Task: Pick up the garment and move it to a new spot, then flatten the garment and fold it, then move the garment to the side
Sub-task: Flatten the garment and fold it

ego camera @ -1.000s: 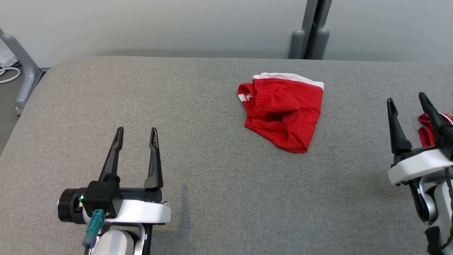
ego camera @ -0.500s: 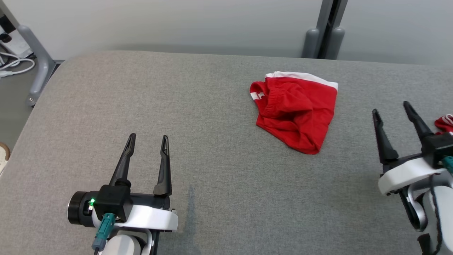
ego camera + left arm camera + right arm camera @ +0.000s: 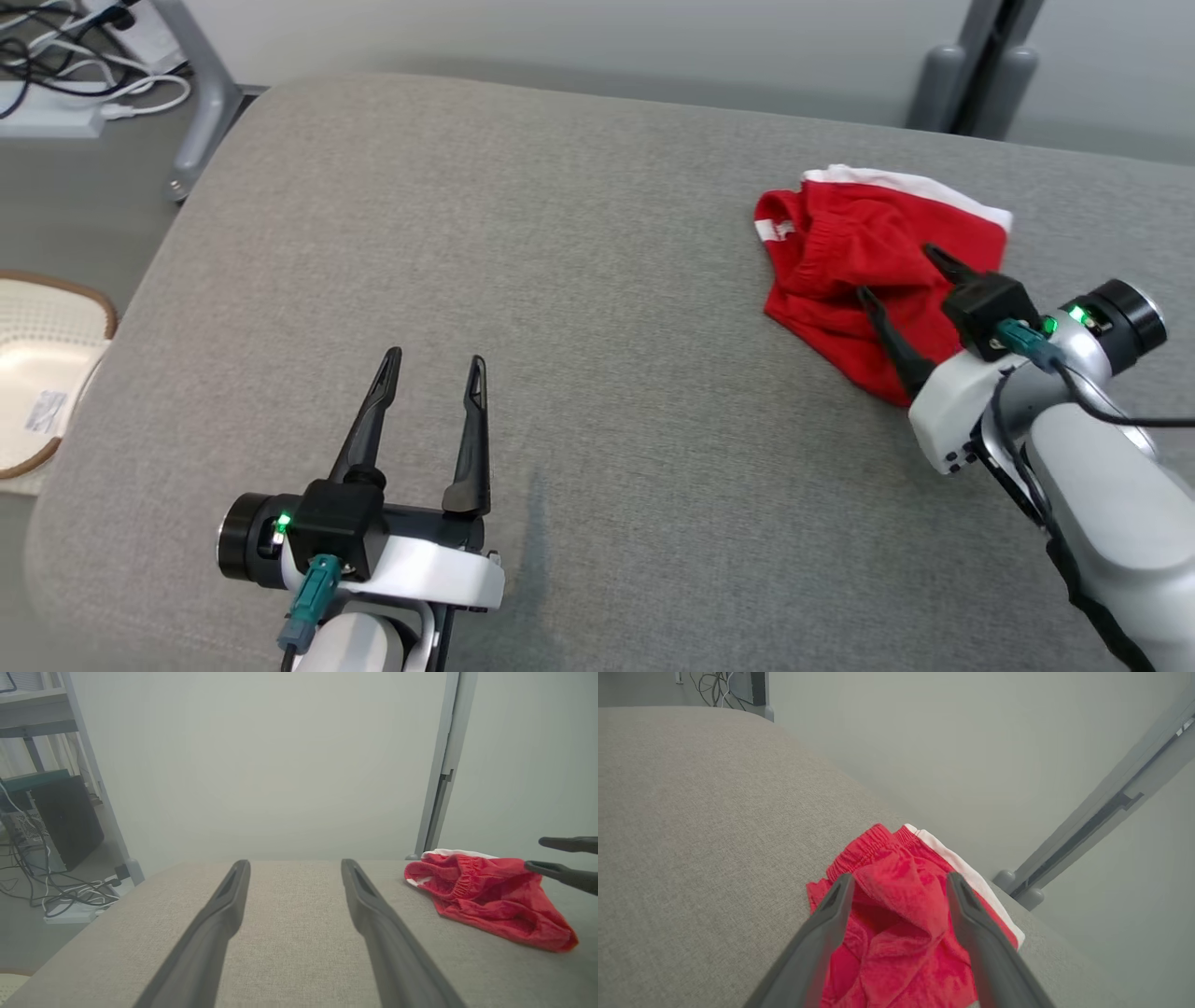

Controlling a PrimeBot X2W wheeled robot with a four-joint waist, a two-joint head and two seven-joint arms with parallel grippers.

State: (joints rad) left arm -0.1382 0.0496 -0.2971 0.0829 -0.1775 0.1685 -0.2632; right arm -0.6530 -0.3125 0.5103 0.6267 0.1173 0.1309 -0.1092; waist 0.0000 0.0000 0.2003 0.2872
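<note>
Nearest, at the left, the left gripper (image 3: 435,357) hovers over a grey fabric-covered table (image 3: 560,233). Its two long dark fingers are spread apart with nothing between them and point toward the far edge. A small green light glows on its wrist.

At the near right, the pale right forearm (image 3: 1111,485) reaches in from the corner and angles up toward the far left. At its end, the right gripper (image 3: 894,271) is over the garment (image 3: 840,252). Its fingers are spread wide and not closed on anything. In the right wrist view the two fingers stand on either side of a raised fold of red cloth. Whether the tips touch the cloth cannot be told.

The garment is a pair of red shorts with a gathered waistband and a white band along its far edge. It lies crumpled in a loose heap on the far right part of the table, well apart from the left gripper.

On the floor to the left of the table sits a pale basket (image 3: 37,373) with a brown rim. Farther off on that side are a grey metal leg (image 3: 201,103) and a tangle of cables (image 3: 56,37). Beyond the far edge is a plain pale wall (image 3: 560,37), with a grey upright post (image 3: 971,75) at the far right.
</note>
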